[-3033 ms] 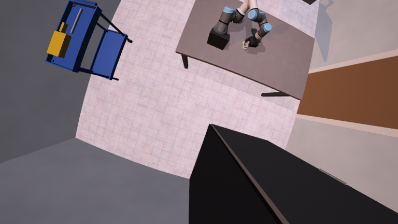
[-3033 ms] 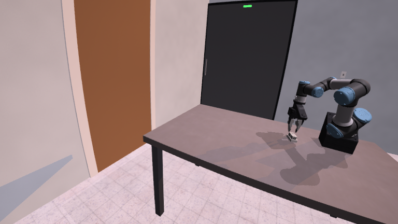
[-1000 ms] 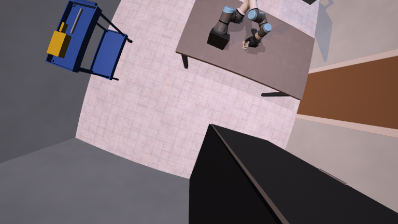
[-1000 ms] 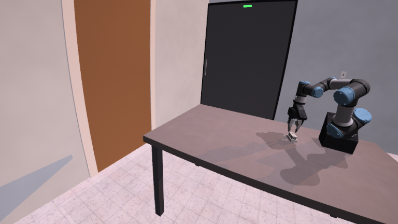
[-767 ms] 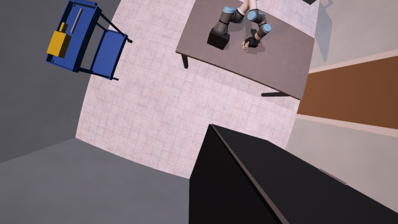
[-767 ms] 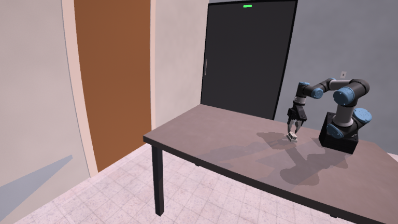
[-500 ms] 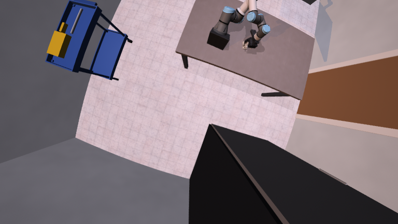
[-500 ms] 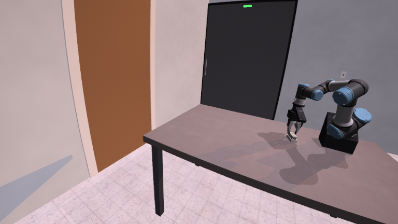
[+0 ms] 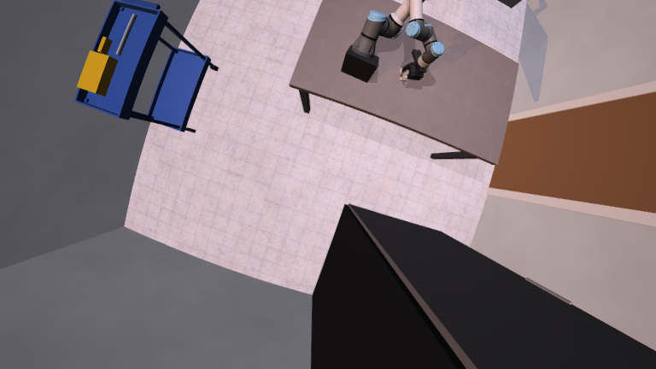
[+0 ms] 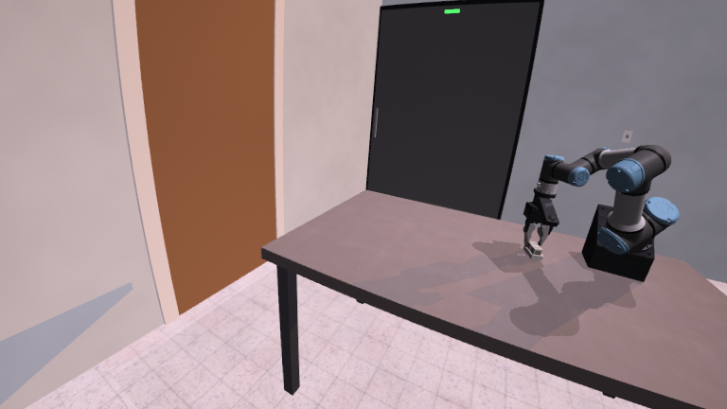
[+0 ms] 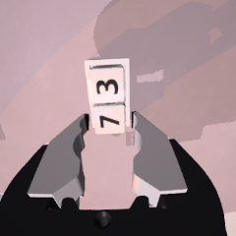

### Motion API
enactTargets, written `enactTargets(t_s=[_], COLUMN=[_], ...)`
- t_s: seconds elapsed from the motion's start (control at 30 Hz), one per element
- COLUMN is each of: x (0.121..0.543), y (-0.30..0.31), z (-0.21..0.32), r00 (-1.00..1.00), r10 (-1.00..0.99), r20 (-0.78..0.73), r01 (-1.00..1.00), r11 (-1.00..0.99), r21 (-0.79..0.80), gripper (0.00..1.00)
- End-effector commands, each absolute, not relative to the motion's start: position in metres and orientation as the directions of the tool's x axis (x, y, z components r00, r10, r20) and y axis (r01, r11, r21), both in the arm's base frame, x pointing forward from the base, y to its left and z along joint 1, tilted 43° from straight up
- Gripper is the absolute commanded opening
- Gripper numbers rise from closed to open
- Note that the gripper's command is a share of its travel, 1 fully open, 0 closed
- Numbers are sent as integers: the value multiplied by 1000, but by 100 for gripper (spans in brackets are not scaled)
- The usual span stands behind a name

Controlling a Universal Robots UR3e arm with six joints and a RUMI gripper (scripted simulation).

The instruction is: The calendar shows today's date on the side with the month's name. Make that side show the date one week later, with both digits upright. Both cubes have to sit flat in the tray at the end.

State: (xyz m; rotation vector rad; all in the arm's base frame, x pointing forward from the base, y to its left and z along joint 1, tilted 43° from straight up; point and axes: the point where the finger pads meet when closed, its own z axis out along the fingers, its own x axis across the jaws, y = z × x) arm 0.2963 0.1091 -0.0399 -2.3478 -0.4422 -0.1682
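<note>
A small white tray (image 11: 128,79) (image 10: 536,257) stands on the table and holds two white cubes side by side. In the wrist view the far cube (image 11: 113,74) has a 3 on its upper face. The near cube (image 11: 97,127) has a 7 on its upper face. Both digits lie turned sideways in that view. My gripper (image 11: 110,113) (image 10: 535,240) is partly open and points down, with its tips on either side of the near cube. Gaps show between the tips and the cube. The month's name and the digits on the tray's sides cannot be read.
The arm's black base (image 9: 359,65) (image 10: 616,265) stands on the brown table (image 9: 449,103) (image 10: 343,233) near the tray. Arm shadows fall around the tray. A blue cart (image 9: 176,87) with a yellow box (image 9: 96,73) stands apart from the table.
</note>
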Motion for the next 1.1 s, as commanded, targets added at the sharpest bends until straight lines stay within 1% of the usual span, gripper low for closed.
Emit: enactTargets(t_s=[0.0,0.9,0.93,1.07], x=[297,297,297,297], y=[109,109,109,109], z=[-40,-40,-40,-40], r00=[932,932,932,932], r10=[266,266,266,266], r20=[246,246,246,246], r01=[362,362,362,362], r11=[-676,-676,-676,-676], r21=[-642,-642,-642,-642], gripper=[28,28,10,10])
